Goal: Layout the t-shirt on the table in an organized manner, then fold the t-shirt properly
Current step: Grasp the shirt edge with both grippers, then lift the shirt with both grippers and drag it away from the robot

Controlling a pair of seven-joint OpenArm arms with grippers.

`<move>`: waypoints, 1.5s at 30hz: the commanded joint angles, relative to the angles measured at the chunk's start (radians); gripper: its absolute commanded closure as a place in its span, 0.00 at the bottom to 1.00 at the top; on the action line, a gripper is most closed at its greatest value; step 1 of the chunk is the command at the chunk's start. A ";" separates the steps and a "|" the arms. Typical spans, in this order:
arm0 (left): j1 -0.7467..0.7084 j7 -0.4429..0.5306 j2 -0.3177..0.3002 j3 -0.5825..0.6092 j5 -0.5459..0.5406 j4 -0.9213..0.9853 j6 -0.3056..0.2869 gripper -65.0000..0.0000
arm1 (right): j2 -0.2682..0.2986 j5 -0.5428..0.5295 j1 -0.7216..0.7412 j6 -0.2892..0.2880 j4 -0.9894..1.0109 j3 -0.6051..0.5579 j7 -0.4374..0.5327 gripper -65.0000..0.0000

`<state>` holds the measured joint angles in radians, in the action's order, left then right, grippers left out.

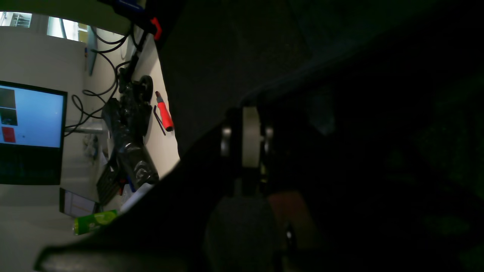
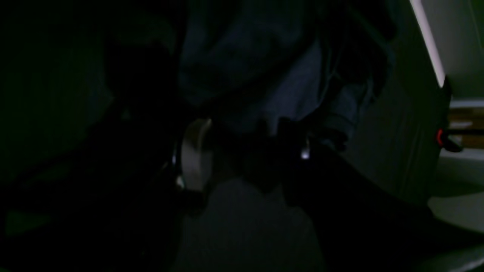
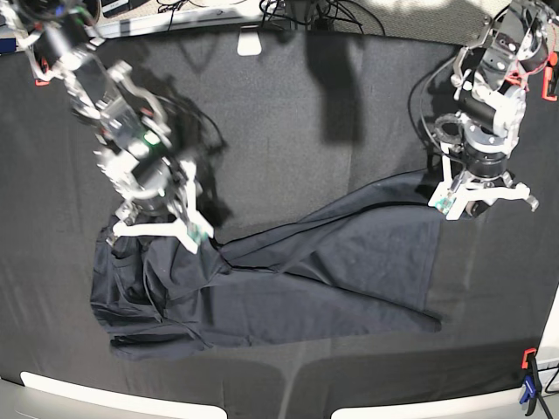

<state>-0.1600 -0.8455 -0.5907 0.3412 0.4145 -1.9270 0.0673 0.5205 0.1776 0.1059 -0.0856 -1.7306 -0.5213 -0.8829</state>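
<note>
The dark navy-grey cotton t-shirt [image 3: 279, 279] lay stretched across the wide table with its black creased fabric surface [image 3: 288, 113], bunched at one end, pulled long toward the other. Over at the bunched end, the right end effector [image 3: 155, 229] hung above the table, its jaws spread wide with folds of shirt between them, though whether they gripped it was hard to tell. At the far corner, the left end effector [image 3: 479, 194] was pressed together right at the shirt's edge, seemingly pinching that corner.
</note>
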 commanded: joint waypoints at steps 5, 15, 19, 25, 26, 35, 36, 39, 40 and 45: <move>0.011 0.010 -0.011 -0.006 0.018 -0.018 0.016 1.00 | 0.003 0.093 0.022 0.034 -0.016 0.010 -0.014 0.62; 0.011 0.010 -0.011 -0.006 0.018 -0.018 0.016 1.00 | 0.003 0.103 0.021 0.034 -0.016 0.010 -0.025 0.80; 0.011 0.010 -0.011 -0.006 0.018 -0.018 0.016 1.00 | 0.003 0.103 0.021 0.035 -0.016 0.010 -0.025 0.80; 0.011 0.009 -0.011 -0.006 0.018 -0.018 0.016 1.00 | 0.003 0.052 0.021 0.061 -0.016 0.010 -0.014 0.69; 0.011 0.009 -0.011 -0.006 0.018 -0.018 0.016 1.00 | 0.003 0.035 0.021 0.074 -0.016 0.010 -0.014 0.67; 0.011 0.010 -0.011 -0.006 0.018 -0.018 0.016 1.00 | 0.001 0.004 0.021 0.158 -0.008 0.011 -0.014 0.65; 0.011 0.010 -0.011 -0.006 0.018 -0.018 0.016 1.00 | -0.002 0.004 0.021 0.158 0.002 0.011 -0.014 0.65; 0.011 0.009 -0.011 -0.006 0.018 -0.018 0.016 1.00 | -0.021 0.002 0.021 0.161 0.064 0.019 0.000 0.65; 0.011 0.009 -0.011 -0.006 0.018 -0.018 0.016 1.00 | -0.029 0.002 0.021 0.167 0.093 0.027 0.011 0.65; 0.011 0.010 -0.011 -0.006 0.018 -0.018 0.016 1.00 | -0.071 0.052 0.021 0.169 0.178 0.064 0.080 1.00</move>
<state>-0.1604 -0.8455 -0.5903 0.3412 0.4149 -1.9270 0.0673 0.4442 0.2161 0.1043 0.0647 -1.5356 -0.4656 -0.8257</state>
